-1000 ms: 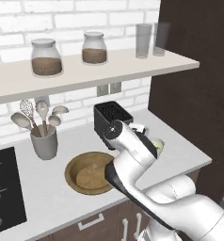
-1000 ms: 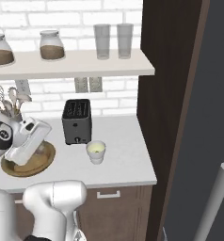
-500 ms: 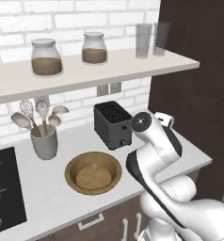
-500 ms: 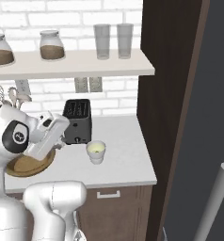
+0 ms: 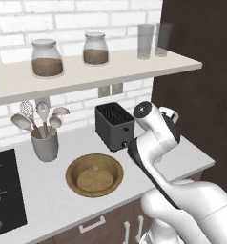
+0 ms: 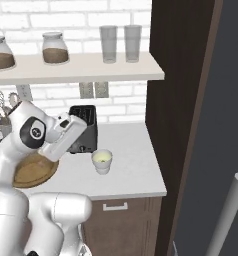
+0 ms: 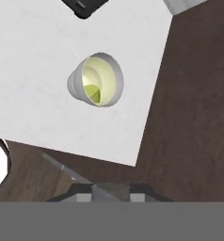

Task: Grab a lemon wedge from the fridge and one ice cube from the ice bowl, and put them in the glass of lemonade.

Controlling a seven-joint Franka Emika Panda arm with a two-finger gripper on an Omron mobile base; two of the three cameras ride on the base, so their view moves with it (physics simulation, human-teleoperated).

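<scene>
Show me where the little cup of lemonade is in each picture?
Left base view: the small whitish cup of pale yellow-green lemonade is hidden behind the white arm.
Right base view: the cup stands on the white counter, right of and nearer than the black toaster.
Hand view: the cup sits upper middle on the counter, below the toaster's corner.
Shared landmark: the black toaster.

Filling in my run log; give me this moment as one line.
end effector: open, above glass of lemonade | lemon wedge: in glass | ice bowl: left of arm
</scene>
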